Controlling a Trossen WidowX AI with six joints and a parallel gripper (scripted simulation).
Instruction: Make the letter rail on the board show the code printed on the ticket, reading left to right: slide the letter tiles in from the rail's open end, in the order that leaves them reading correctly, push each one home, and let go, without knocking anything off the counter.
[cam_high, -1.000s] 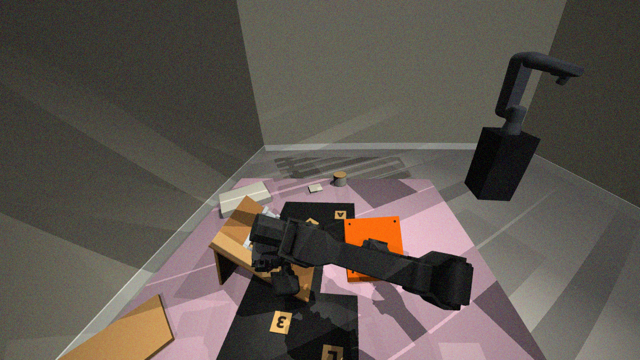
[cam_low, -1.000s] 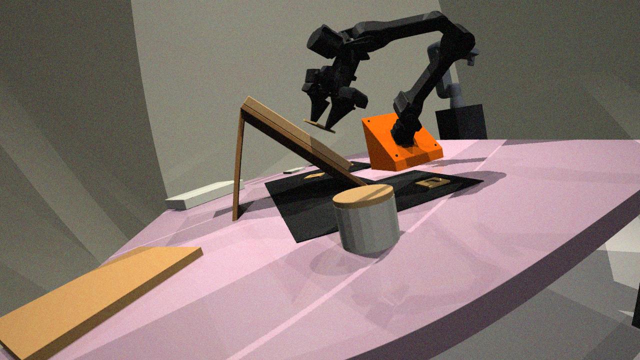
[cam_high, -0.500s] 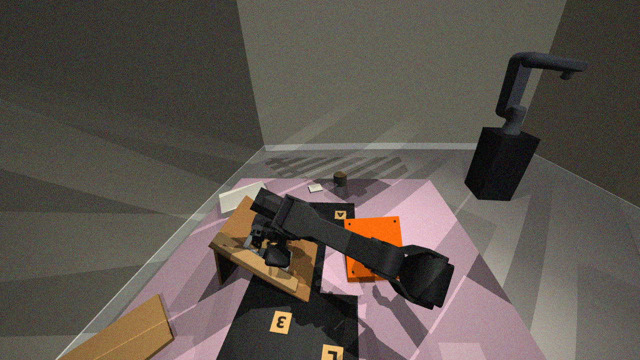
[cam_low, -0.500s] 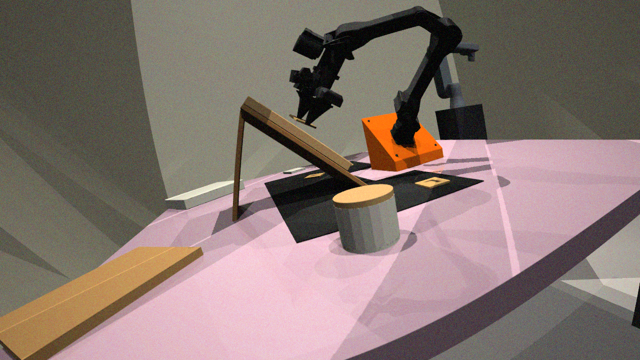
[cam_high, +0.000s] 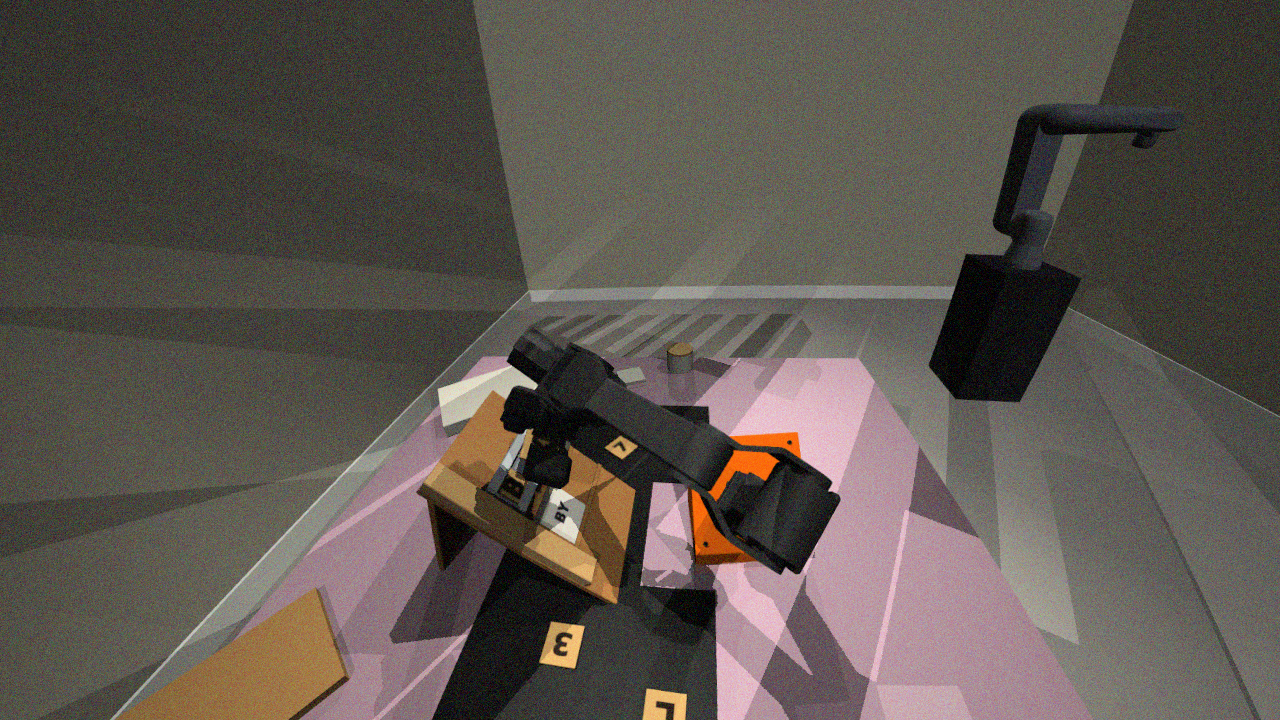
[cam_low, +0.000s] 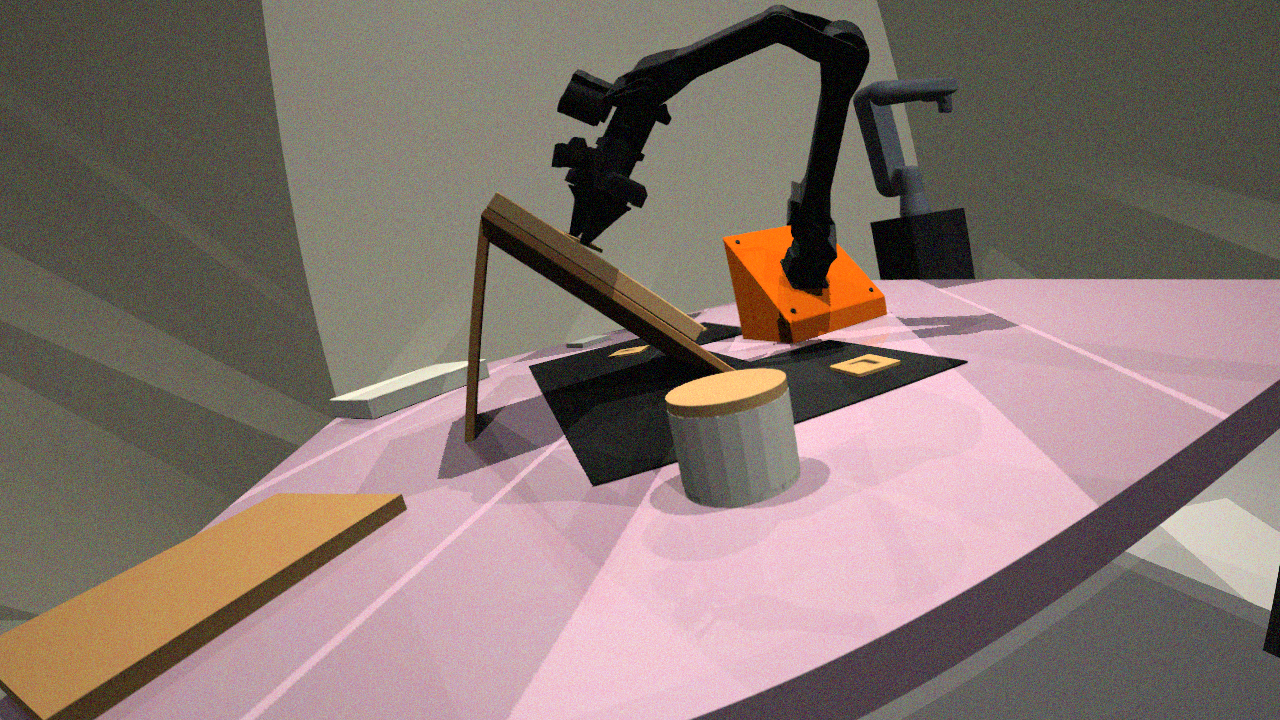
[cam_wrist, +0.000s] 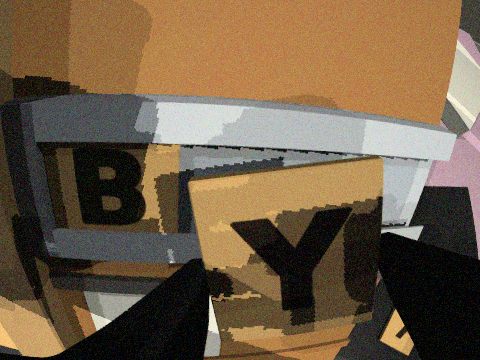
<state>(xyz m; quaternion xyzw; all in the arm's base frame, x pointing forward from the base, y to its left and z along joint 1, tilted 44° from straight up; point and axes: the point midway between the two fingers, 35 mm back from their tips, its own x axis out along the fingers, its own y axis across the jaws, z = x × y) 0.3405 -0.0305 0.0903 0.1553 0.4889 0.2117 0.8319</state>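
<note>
My gripper (cam_high: 535, 470) (cam_low: 583, 240) (cam_wrist: 294, 260) is shut on the Y tile (cam_wrist: 300, 270), over the tilted wooden board (cam_high: 469, 447) (cam_low: 546, 262) (cam_wrist: 300, 50). In the wrist view the Y tile is upright to read, slightly turned, and overlaps the pale rail (cam_wrist: 300, 119), right of the B tile (cam_wrist: 110, 187) (cam_high: 512, 486) with a gap between. B sits at the rail's closed left end; the open end is right. Contact between Y and rail cannot be told. The ticket (cam_high: 562, 513) reads BY. Loose tiles lie on the mat: one (cam_high: 562, 644) (cam_low: 629, 351), another (cam_high: 665, 704) and a third (cam_high: 621, 446).
The black mat (cam_high: 501, 644) (cam_low: 617, 447) lies under the board. A round canister (cam_high: 680, 360) (cam_low: 733, 456) with a wooden lid, a wooden slab (cam_high: 250, 667) (cam_low: 205, 573) and a white slab (cam_low: 402, 391) stand around. The orange arm base (cam_low: 760, 286) is beside the board.
</note>
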